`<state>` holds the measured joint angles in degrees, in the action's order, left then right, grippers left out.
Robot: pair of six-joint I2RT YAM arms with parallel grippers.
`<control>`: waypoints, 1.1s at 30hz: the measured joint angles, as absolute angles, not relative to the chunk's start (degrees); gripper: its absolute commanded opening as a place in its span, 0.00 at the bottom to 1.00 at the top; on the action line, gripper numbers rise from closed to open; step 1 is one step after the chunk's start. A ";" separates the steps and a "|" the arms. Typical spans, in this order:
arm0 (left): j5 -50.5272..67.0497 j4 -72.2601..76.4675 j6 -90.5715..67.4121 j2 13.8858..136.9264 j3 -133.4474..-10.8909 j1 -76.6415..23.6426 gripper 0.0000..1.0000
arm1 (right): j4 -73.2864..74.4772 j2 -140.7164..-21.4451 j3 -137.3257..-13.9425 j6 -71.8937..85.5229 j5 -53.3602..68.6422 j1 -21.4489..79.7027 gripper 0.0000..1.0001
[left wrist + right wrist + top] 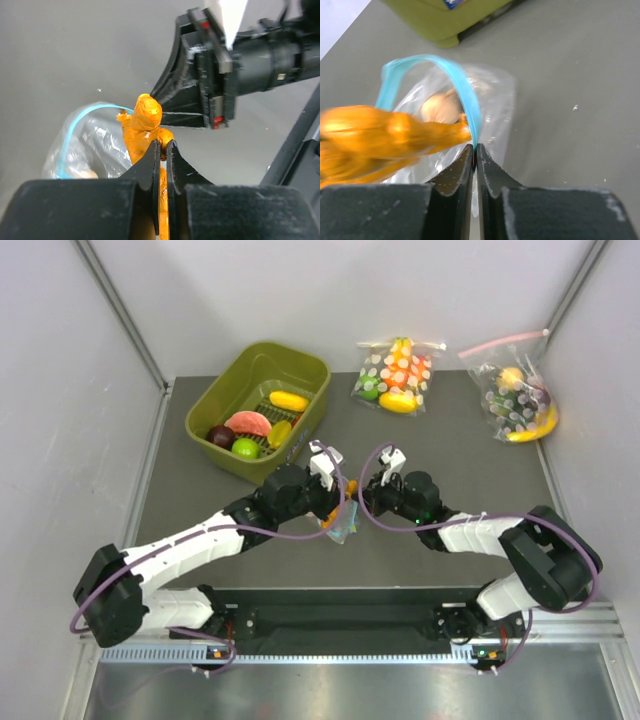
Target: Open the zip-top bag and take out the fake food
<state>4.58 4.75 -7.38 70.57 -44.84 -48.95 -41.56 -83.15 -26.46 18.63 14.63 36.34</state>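
Just front-right of the olive-green plastic bin (pixel 312 400), left gripper (pixel 162 145) is clamped on an orange carrot-like plastic toy piece (pixel 145 125) poking from the small clear plastic zip-top bag (pixel 85 145). Right gripper (pixel 475 149) is pinched on the bag's light-blue zip strip (pixel 465 95).

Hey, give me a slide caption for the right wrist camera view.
Right gripper, jaws shut on the open zip-top bag's blue strip, orange toy piece at its mouth, green bin behind.
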 measured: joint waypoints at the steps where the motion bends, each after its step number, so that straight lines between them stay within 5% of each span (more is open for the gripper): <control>1: 5.04 4.56 -7.40 70.02 -44.84 -48.82 0.00 | -40.97 -83.15 -26.79 18.85 14.15 36.36 0.04; 18: 16.84 -1.78 -9.56 55.96 -48.27 -38.15 0.00 | -32.32 -80.95 -28.23 19.25 7.55 37.01 0.00; 33: 4.36 -3.75 -15.57 68.93 -63.31 -9.45 0.00 | -29.39 -74.17 -26.59 19.33 7.18 37.12 0.00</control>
